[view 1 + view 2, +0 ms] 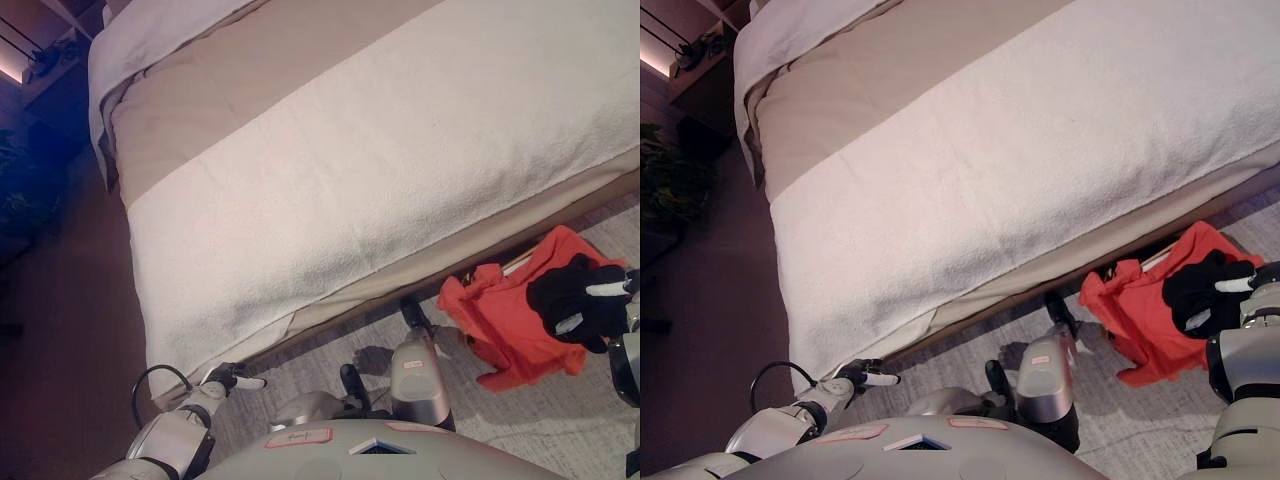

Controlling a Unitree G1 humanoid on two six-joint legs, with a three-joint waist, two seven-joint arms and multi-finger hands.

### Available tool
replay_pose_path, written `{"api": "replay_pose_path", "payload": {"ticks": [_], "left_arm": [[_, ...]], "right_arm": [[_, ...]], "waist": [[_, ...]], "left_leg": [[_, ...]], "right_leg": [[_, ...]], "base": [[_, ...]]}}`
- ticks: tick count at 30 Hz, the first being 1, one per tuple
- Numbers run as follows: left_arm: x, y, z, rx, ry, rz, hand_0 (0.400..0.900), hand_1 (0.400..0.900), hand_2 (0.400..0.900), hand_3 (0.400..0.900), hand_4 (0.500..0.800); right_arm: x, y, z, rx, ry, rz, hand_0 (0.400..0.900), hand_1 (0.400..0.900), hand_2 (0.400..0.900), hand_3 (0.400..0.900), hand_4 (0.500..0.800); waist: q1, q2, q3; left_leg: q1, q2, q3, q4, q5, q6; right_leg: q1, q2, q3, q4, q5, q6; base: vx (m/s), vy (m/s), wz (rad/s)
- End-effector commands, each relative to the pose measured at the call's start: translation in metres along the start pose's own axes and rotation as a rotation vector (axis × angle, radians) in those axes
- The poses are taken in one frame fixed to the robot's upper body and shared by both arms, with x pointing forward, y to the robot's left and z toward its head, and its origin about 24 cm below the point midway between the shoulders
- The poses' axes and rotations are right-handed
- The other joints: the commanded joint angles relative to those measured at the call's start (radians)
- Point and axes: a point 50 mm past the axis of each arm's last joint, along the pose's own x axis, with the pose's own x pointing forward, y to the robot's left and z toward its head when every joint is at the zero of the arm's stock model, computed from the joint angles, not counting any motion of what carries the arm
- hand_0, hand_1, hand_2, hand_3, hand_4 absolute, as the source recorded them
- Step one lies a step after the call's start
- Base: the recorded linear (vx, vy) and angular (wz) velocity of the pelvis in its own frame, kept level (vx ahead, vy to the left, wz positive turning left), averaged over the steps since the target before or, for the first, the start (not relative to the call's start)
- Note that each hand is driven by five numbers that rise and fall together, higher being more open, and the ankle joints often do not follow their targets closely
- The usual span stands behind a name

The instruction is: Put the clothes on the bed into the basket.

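Gripping a black cloth on top of the orange-red garment (512, 320), the right hand (580, 298) sits low at the right side of the bed (380, 170), just past the mattress edge and over the pale carpet (520, 420). Its fingers pinch the cloth, white tips showing against the black, and the fabric bunches up under them. The garment lies beside the bed here, below the bed's near edge, with one sleeve spreading back toward the bed frame and the rest spreading out over the carpet. Whether it touches the floor cannot be told. A thin pale strip peeks out at the garment's upper edge, right by the bed's side; what it belongs to is not clear.

Over at the bed's near-left corner, the left hand (232, 379) shows low, just beside the overhanging white blanket (330, 210). Its fingers are loosely bent, one white tip pointing out along the bed's edge, and they hold nothing. Hand and blanket look close, though contact cannot be told.

On top of the bed, the white blanket lies flat across the near part, with a tan cover (230, 90) behind it and a white sheet (150, 35) at the far end. Dark flooring (70, 330) runs along the bed's left side.
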Motion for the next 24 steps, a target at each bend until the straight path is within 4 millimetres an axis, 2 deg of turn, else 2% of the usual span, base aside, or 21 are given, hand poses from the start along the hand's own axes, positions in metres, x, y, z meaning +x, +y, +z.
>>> {"api": "replay_pose_path", "payload": {"ticks": [1, 5, 12, 24], "left_arm": [[-0.003, 0.038, -0.027, 0.051, 0.102, 0.111, 0.9, 0.9, 0.9, 0.9, 0.8], [-0.003, 0.046, -0.02, 0.054, 0.093, 0.133, 0.9, 0.9, 0.9, 0.9, 0.8], [-0.005, 0.052, -0.023, 0.038, 0.112, 0.149, 0.9, 0.9, 0.9, 0.9, 0.8], [-0.005, 0.047, -0.03, 0.019, 0.13, 0.137, 0.9, 0.9, 0.9, 0.9, 0.8]], "right_arm": [[-0.002, -0.012, 0.017, -0.089, -0.036, -0.078, 0.9, 0.9, 0.9, 0.9, 0.8], [-0.003, 0.0, 0.021, -0.093, -0.031, -0.048, 0.9, 0.9, 0.9, 0.9, 0.8], [-0.004, 0.012, 0.026, -0.071, -0.048, -0.03, 0.9, 0.9, 0.9, 0.9, 0.8], [-0.004, 0.006, 0.029, -0.066, -0.066, -0.035, 0.9, 0.9, 0.9, 0.9, 0.8]], "waist": [[0.001, -0.036, -0.029], [-0.003, -0.038, -0.032], [-0.004, -0.046, -0.033], [0.016, -0.065, -0.039]], "left_leg": [[-0.019, -0.054, -0.076, 0.082, -0.099, 0.019], [-0.018, -0.053, -0.076, 0.086, -0.101, 0.019], [-0.016, -0.051, -0.076, 0.085, -0.1, 0.017], [-0.019, -0.044, -0.087, 0.082, -0.093, 0.013]], "right_leg": [[-0.096, -0.022, -0.015, 0.087, 0.09, 0.049], [-0.095, -0.021, -0.014, 0.087, 0.089, 0.045], [-0.094, -0.017, -0.014, 0.086, 0.089, 0.043], [-0.091, -0.018, -0.025, 0.082, 0.087, 0.038]], "base": [[-0.02, 0.005, -0.09], [0.0, -0.002, -0.02], [0.0, 0.0, 0.0], [-0.01, -0.009, 0.02]]}}
